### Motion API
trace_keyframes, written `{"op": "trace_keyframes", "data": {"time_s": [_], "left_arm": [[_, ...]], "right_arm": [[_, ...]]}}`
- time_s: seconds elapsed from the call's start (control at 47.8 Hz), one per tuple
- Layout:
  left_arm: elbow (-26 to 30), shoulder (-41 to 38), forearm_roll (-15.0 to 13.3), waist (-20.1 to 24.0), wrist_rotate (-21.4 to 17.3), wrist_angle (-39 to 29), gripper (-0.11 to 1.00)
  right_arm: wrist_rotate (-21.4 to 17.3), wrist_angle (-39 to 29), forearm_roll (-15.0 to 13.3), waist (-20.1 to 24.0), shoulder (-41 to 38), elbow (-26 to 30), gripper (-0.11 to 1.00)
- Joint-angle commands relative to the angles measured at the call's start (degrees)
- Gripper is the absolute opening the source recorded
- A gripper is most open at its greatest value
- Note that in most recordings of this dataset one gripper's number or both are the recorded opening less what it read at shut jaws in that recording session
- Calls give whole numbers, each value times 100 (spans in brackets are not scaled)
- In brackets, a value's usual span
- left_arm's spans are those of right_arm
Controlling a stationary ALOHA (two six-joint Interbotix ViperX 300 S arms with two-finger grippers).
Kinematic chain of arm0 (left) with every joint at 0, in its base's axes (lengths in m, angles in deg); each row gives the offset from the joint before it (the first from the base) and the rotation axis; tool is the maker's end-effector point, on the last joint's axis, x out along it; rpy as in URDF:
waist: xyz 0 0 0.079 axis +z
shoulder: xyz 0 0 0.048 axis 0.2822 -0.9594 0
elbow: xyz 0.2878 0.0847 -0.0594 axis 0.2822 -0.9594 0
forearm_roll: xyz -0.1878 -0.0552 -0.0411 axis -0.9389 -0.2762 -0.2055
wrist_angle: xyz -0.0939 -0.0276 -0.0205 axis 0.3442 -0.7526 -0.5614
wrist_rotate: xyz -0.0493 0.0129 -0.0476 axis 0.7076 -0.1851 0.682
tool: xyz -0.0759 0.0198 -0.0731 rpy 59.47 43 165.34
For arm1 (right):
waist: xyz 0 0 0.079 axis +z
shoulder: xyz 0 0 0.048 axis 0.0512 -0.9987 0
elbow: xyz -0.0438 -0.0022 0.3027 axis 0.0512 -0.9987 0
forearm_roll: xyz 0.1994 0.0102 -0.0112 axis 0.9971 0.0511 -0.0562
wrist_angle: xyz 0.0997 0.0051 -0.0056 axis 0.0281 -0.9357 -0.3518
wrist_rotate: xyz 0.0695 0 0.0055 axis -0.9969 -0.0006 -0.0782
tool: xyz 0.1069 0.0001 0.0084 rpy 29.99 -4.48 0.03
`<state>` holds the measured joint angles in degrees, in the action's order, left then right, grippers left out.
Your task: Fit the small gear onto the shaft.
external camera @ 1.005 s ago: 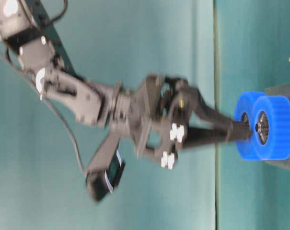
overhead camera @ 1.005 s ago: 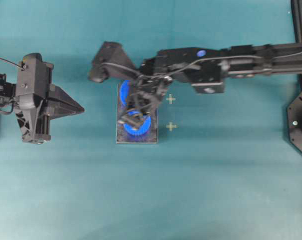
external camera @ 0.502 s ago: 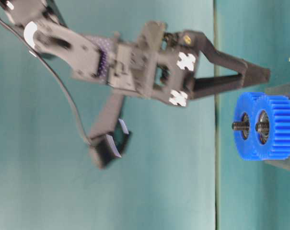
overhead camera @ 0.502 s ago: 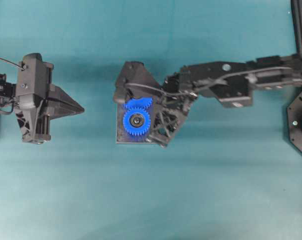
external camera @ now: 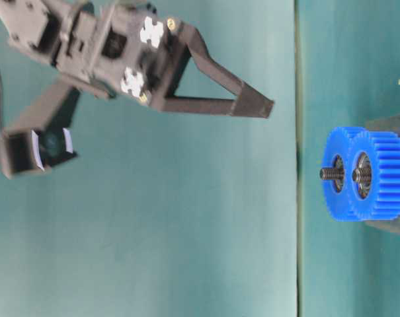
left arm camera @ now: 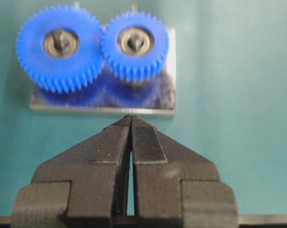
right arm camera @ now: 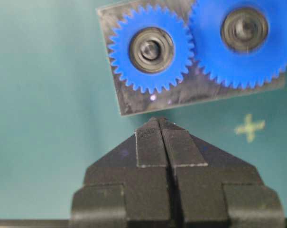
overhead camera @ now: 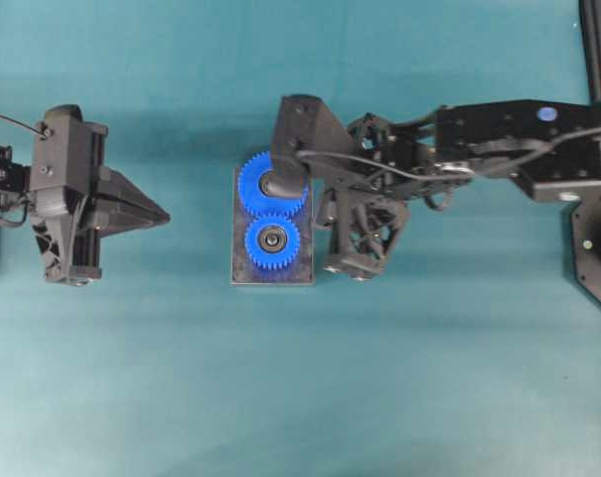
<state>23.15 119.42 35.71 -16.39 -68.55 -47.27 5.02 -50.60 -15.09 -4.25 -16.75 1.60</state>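
In the overhead view the small gear (overhead camera: 272, 241) sits on its shaft (overhead camera: 272, 239), low on the plate (overhead camera: 238, 276), teeth apparently meshed with the big gear (overhead camera: 260, 189) above it. The right gripper (overhead camera: 352, 266), clenched and empty, hangs just right of the plate; the left gripper (overhead camera: 161, 214), also clenched, lies well left. Count: two gears, two shafts, one plate.

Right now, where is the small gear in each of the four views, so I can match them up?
Overhead: the small gear sits on the lower half of the dark plate.
Table-level: at the far right edge, overlapping the larger gear.
Left wrist: top centre, right of the larger gear.
Right wrist: upper middle, left of the larger gear.
Shared landmark: the larger gear, meshed beside it on the same plate.
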Motion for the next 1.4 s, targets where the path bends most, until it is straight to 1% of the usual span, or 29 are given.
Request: {"op": "trace_keyframes", "data": {"time_s": [0.0, 0.105, 0.251, 0.502, 0.921, 1.382], "left_arm": [[44, 35, 9, 9, 0, 202, 0], [-9, 53, 9, 9, 0, 334, 0], [-62, 88, 9, 0, 0, 343, 0], [-88, 88, 9, 9, 0, 343, 0], [-105, 62, 9, 9, 0, 343, 0], [-105, 53, 9, 0, 0, 369, 0]], "right_arm": [[220, 123, -9, 35, 176, -62, -2], [255, 141, -9, 53, 185, -158, -2], [255, 185, -9, 79, 264, -281, -2], [229, 606, 0, 97, 404, -466, -2], [202, 861, 26, 97, 334, -483, -2], [193, 826, 53, 97, 229, -483, -2]]}}
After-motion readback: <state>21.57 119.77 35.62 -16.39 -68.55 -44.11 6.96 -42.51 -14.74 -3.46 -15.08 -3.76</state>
